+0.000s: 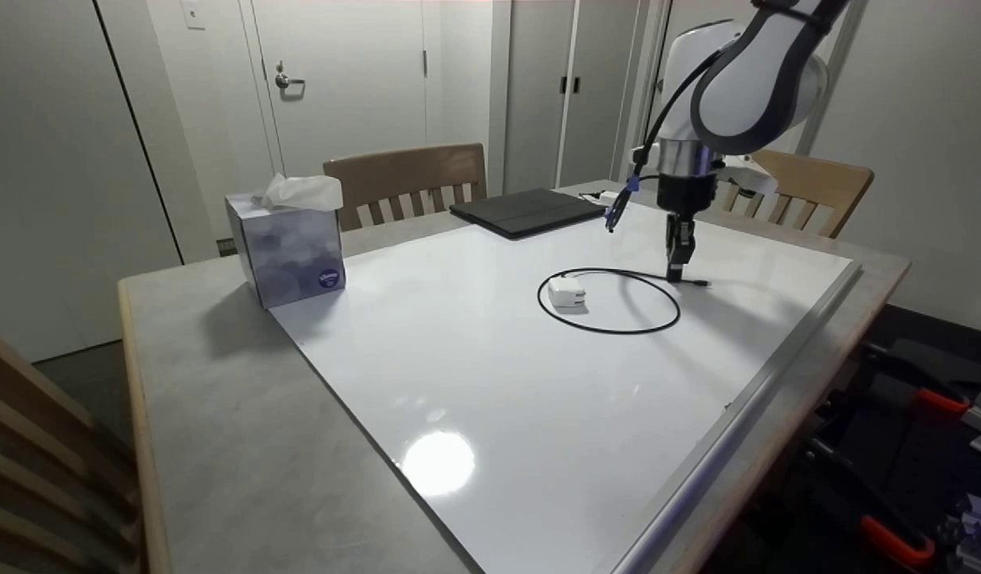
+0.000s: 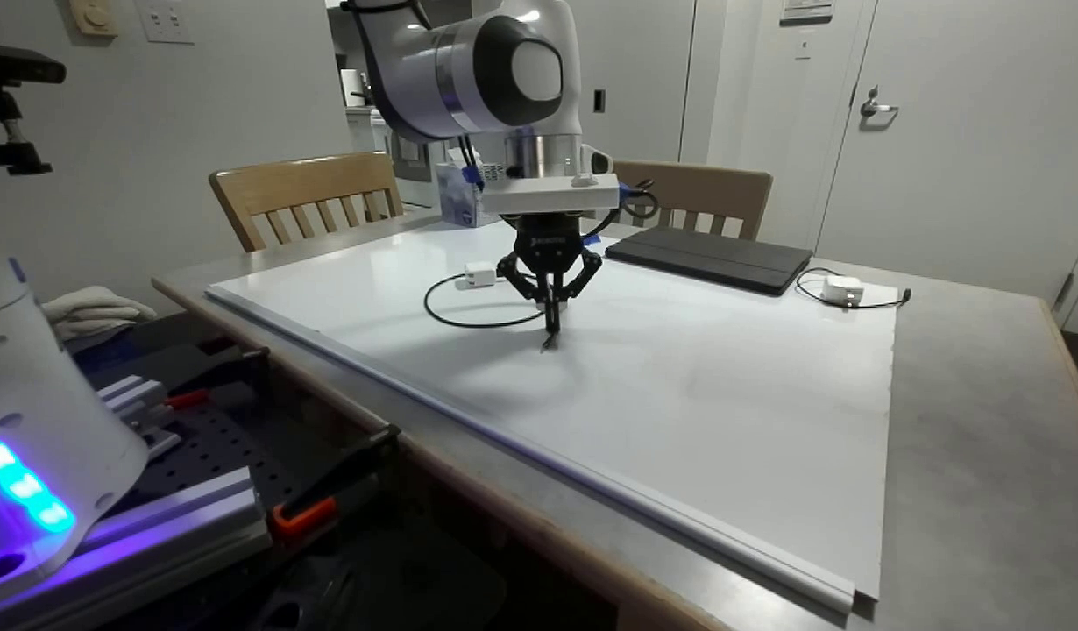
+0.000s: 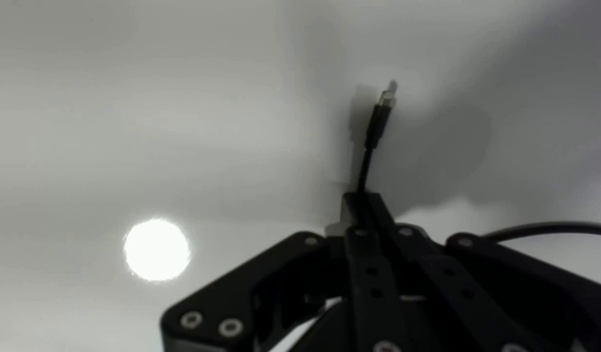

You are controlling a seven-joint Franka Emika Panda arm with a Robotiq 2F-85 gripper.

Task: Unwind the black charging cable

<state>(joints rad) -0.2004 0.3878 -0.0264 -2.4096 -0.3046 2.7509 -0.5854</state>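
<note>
The black charging cable (image 1: 618, 332) lies on the white board in one wide loop, seen in both exterior views. A white charger block (image 1: 566, 292) sits at the loop's far end from my gripper; whether the cable is plugged into it I cannot tell. My gripper (image 1: 674, 279) points straight down at the board, its fingertips closed around the cord just behind one plug end. In the wrist view the metal-tipped plug (image 3: 378, 122) sticks out past the gripper (image 3: 361, 198), with the cord pinched between the fingers. The stretch of cord directly behind the fingers is hidden there.
A flat dark pad (image 2: 710, 257) lies near the board's back edge. Beside it is another white adapter (image 2: 843, 290) with a short black cord. A tissue box (image 1: 295, 247) stands at a board corner. A raised metal rail (image 2: 539, 447) runs along one board edge.
</note>
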